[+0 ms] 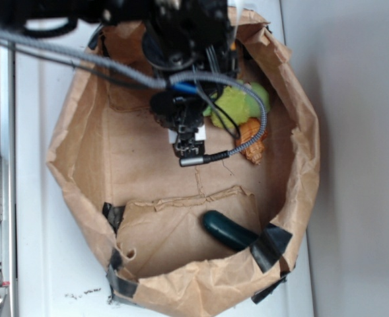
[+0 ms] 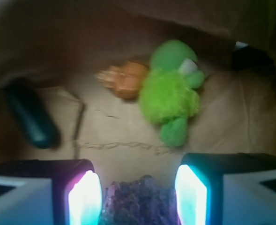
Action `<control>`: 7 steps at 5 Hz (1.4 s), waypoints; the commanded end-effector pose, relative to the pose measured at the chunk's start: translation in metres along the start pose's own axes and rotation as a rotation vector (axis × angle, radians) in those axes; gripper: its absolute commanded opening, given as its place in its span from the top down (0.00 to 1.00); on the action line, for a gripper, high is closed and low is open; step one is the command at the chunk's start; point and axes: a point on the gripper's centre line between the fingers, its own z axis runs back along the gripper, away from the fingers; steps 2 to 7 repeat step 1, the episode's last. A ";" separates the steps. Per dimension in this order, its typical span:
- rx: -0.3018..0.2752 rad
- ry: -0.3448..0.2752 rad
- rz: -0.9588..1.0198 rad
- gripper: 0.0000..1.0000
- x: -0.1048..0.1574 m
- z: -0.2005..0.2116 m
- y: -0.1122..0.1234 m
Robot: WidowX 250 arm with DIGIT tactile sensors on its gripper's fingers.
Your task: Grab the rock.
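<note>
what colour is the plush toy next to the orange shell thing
Bright green, with a small white patch on its head; the plush toy shows best in the wrist view.

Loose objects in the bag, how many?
4: rock between the claw fingers; green plush toy and orange shell touching; dark green oblong apart. The arm may hide others.

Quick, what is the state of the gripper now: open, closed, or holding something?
Gripper: open, its fingers on either side of the rock, not yet clamped on it.
</note>
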 end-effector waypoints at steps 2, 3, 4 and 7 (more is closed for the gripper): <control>-0.042 -0.015 -0.065 1.00 0.012 0.040 0.009; -0.042 -0.015 -0.065 1.00 0.012 0.040 0.009; -0.042 -0.015 -0.065 1.00 0.012 0.040 0.009; -0.042 -0.015 -0.065 1.00 0.012 0.040 0.009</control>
